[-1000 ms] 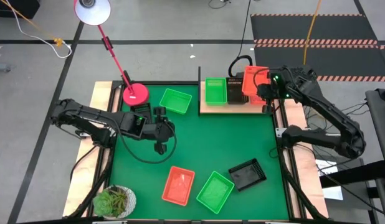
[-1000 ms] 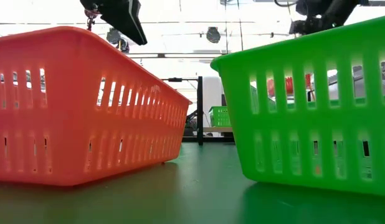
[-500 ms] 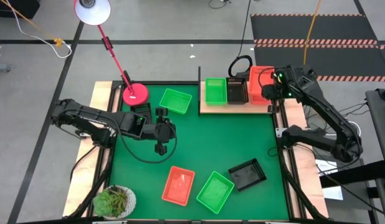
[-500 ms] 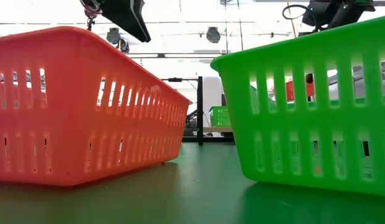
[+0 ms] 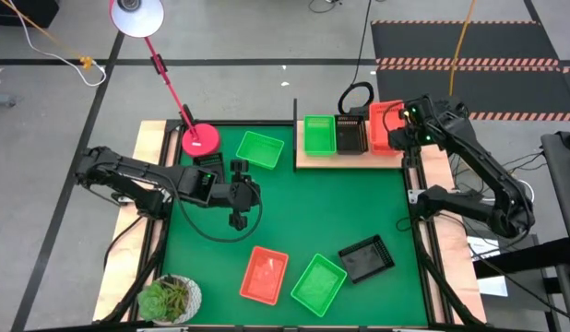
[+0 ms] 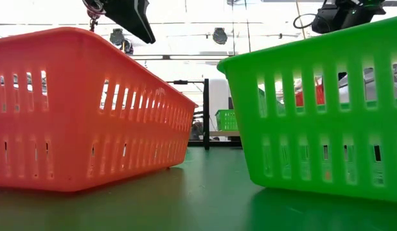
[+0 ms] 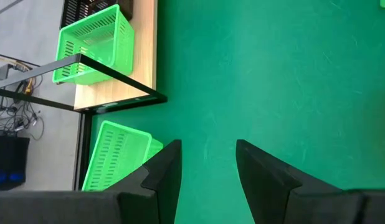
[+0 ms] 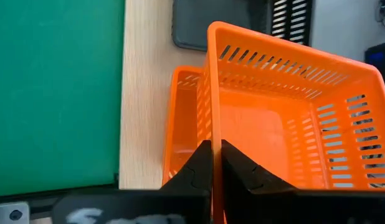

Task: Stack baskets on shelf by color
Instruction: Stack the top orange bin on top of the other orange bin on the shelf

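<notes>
A robotics lab: green-matted test table [image 5: 285,217] on bare concrete, floor cables [image 5: 45,37], hazard-striped floor mat [image 5: 465,63].

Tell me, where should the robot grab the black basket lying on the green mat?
Best guess: come straight down and pinch one of the thin rim walls of the black basket, a finger inside and a finger outside. It sits open side up and turned at an angle on the green mat, apart from the green basket, so the wrist must turn to match.
</notes>
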You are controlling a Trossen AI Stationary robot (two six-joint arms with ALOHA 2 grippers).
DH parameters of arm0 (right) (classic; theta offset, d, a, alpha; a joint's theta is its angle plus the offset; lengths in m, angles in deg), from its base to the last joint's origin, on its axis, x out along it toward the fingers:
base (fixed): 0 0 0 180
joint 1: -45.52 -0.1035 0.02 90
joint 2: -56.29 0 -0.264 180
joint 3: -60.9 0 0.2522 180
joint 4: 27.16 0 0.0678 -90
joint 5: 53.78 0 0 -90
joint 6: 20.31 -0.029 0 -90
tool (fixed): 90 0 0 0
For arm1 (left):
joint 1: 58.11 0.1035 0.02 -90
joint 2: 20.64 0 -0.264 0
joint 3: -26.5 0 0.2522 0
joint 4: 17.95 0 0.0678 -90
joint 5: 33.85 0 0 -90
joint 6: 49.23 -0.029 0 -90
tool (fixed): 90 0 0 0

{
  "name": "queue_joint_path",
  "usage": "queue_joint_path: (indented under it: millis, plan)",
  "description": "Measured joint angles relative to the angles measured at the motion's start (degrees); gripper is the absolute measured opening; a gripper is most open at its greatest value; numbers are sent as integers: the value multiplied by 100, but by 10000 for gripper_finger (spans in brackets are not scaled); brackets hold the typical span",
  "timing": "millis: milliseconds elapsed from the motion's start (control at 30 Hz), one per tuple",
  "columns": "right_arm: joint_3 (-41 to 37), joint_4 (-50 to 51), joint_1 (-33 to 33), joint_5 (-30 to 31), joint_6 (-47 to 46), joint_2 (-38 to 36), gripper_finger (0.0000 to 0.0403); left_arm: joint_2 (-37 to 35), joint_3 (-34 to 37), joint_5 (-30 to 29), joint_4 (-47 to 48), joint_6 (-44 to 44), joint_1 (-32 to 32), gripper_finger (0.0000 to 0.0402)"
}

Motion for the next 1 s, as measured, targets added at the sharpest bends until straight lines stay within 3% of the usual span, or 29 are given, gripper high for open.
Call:
queue_joint_path:
  millis: [733, 1000]
  plan:
    - [0, 109, 0, -161, -19, 252, 4, 0, 0, 120, 0, 5, -2, 154]
    - [-187, -29, 0, -150, -120, 248, 37, 0, 0, 120, 0, 17, -2, 154]
